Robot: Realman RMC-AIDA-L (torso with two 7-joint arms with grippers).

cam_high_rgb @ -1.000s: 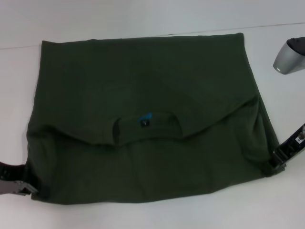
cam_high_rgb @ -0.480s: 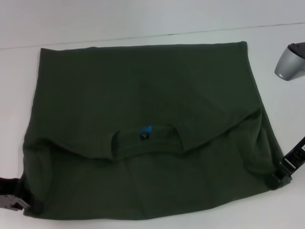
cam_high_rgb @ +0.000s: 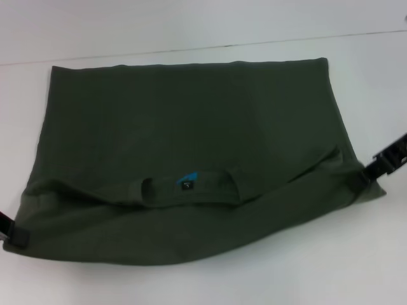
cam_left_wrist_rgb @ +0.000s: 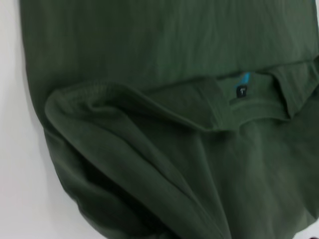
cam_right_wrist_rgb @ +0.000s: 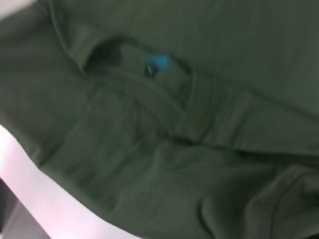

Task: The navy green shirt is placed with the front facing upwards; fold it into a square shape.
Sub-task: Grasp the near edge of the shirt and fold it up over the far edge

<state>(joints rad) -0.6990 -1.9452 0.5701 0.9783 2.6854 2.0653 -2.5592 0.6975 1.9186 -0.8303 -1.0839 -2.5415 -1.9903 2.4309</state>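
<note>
From the head camera, the navy green shirt (cam_high_rgb: 191, 152) lies spread across the white table (cam_high_rgb: 191, 279) with its plain side up and its upper part folded over, the ribbed collar (cam_high_rgb: 191, 190) and a small blue neck label (cam_high_rgb: 187, 180) facing up near the front edge; the left gripper (cam_high_rgb: 16, 236) pinches the shirt's near left corner and the right gripper (cam_high_rgb: 372, 170) pinches its right corner. The left wrist camera shows the collar (cam_left_wrist_rgb: 249, 107), the blue label (cam_left_wrist_rgb: 244, 78) and a small dark tag (cam_left_wrist_rgb: 241, 92) whose writing is too small to read. The right wrist camera shows the same blue label (cam_right_wrist_rgb: 157, 60) inside the neck opening, again with no legible print.
</note>
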